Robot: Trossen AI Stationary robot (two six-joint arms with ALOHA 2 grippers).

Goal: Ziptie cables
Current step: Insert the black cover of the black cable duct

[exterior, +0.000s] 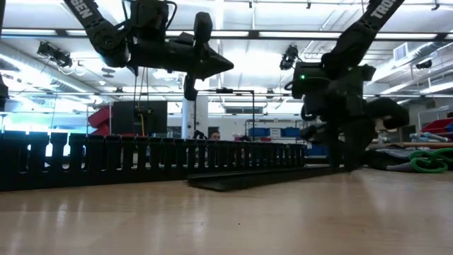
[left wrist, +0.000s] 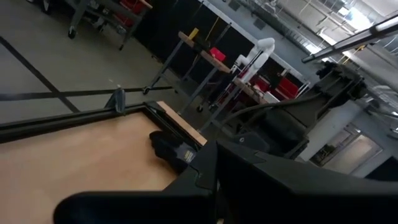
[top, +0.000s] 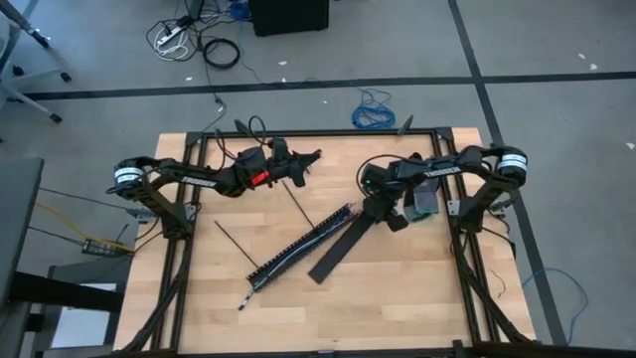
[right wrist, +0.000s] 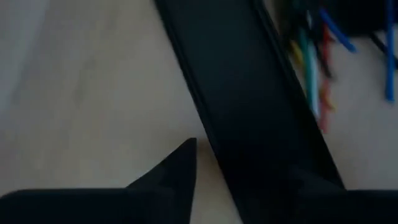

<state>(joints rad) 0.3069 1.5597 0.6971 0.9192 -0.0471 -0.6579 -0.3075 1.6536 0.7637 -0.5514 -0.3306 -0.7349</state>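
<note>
The cables (top: 298, 246) are thin pale wires lying along a black slotted duct (exterior: 141, 159), slantwise at mid table. Their coloured ends (right wrist: 311, 74) show in the right wrist view. Two zipties lie flat on the wood, one (top: 237, 244) to the duct's left and one (top: 301, 206) beyond it. Beside the duct lies a flat black strip (top: 336, 249). My right gripper (top: 374, 213) points steeply down, open, over the strip's far end. My left gripper (top: 316, 155) hovers shut and level near the far edge, holding nothing. My right gripper comes from above, pointing down, with one finger (right wrist: 180, 165) just beside one long edge of the flat black strip (right wrist: 249, 124). The other finger is lost in the dark at the far edge. The strip lies flat on the table. Whether the fingers touch it I cannot tell.
A black frame (top: 328, 132) runs round the wooden table top. A blue coiled cable (top: 375, 111) lies on the floor beyond the far edge. Bare wood (top: 397, 298) spreads over the near half of the table.
</note>
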